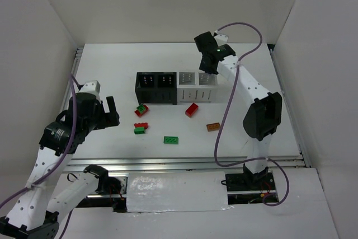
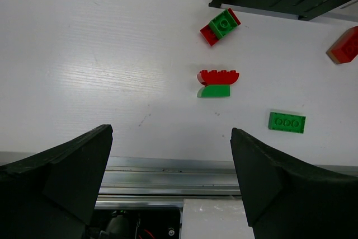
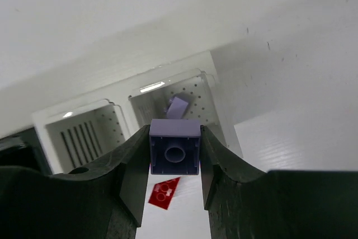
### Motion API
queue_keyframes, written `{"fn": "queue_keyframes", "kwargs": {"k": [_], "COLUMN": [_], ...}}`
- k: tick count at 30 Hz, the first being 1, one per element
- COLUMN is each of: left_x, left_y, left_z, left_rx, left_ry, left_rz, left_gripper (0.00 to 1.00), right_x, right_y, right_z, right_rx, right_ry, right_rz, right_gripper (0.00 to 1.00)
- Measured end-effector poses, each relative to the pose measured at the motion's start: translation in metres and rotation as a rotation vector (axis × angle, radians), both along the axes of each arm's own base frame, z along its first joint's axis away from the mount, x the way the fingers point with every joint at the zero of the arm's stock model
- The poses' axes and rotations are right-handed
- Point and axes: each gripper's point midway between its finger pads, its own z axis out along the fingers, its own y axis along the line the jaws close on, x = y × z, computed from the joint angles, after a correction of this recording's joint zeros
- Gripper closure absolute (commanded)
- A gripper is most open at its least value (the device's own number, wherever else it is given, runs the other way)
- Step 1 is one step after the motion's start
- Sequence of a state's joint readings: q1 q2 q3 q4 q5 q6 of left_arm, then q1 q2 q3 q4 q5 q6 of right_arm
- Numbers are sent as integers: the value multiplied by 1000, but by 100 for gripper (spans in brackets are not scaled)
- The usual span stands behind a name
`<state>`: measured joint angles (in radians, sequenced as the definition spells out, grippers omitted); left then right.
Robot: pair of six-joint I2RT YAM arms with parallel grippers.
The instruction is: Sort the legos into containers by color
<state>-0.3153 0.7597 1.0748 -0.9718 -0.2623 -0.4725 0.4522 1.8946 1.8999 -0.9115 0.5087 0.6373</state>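
Observation:
My right gripper (image 3: 175, 158) is shut on a light purple lego (image 3: 174, 134), with its hollow underside facing the camera. It hangs over the rightmost white container (image 3: 215, 82), where another purple lego (image 3: 179, 107) lies. From above, the right gripper (image 1: 210, 70) is over the right end of the row of containers, two black (image 1: 156, 98) and two white (image 1: 197, 97). My left gripper (image 2: 170, 132) is open and holds nothing, high over the table's left side (image 1: 110, 113). Loose on the table are a red-green pair (image 1: 141, 109), a red piece on a green one (image 1: 140, 127), a green lego (image 1: 171, 140), a red lego (image 1: 192, 109) and an orange lego (image 1: 213, 127).
A metal rail (image 1: 184, 163) runs along the table's near edge, under the left fingers in the left wrist view. White walls close in the table on the left, back and right. The right arm's purple cable (image 1: 224, 121) hangs over the table's right side.

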Motion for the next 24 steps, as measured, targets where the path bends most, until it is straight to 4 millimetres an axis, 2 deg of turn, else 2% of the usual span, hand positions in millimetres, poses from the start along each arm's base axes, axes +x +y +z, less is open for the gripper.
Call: {"fn": "queue_keyframes", "kwargs": {"k": [1,3,4,5,6,9,13,18,20,22,24], "left_x": [0,0,0,0,0,0,1,3,4,6,7], "left_y": [0,0,0,0,0,0,0,-1,0,2,6], "left_z": [0,0,0,0,0,-1,-2,-5,-6,-7,-8], "left_rx": [0,1,1,0,1,2,4,9,15,26,41], "left_ry": [0,1,1,1,1,3,11,27,32,36,42], "left_rz": [0,0,1,1,1,1,1,1,6,17,36], "left_gripper": [0,1,0,0,0,1,1,0,0,1,0], "right_x": [-1,-2,-4,-5,-5,-6,-5,-11,-29,-65,-116], "right_y": [0,1,1,1,0,0,0,10,25,55,94], "right_z": [-8,-22,-27,-29,-30,-29,-29,-26,-23,-19,-20], "right_rx": [-13,-32,-36,-39,-43,-51,-56,-44,-41,-36,-9], "right_ry": [23,62,75,83,88,93,96,96,91,81,93], "right_rz": [5,16,20,26,29,35,43,78,113,196,312], "right_gripper": [70,51,47,44,35,19,9,8,0,0,0]}}
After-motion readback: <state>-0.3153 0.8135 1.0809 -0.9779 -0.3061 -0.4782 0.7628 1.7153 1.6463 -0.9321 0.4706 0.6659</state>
